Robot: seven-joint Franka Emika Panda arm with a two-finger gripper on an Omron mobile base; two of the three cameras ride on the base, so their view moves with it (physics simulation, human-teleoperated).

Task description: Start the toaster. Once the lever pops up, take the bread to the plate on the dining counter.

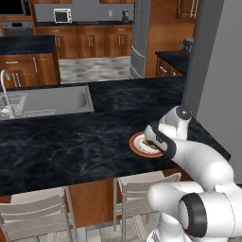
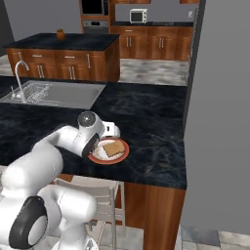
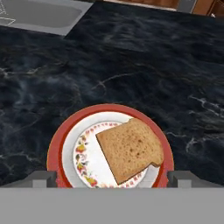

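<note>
We find the bread lying flat on the plate, resting toward the right side of the plate's patterned centre as the hand view shows it, one corner reaching out over the orange-red rim. The plate sits on the dining desk, near its front edge and well apart from the steel sink at the far left. Our end effector hangs just above the plate with its two fingertips spread wide, one on each side of the plate and pinching nothing; the slice lies free between them. Judging from this, we take the delivery to be done, or all but done. As for handling, we would expect the slice to be light, thin and fairly stiff once toasted, with a dry, rough surface that should not slip easily, yet brittle enough to crumble or crack under a hard squeeze. Lying flat, it offers little to grasp from above; were we to pick it up again, we would take it gently across two opposite edges, near the middle of the sides, or tip it up against the plate's rim first. The plate itself looks smooth and could slide on the polished stone if nudged.
</note>
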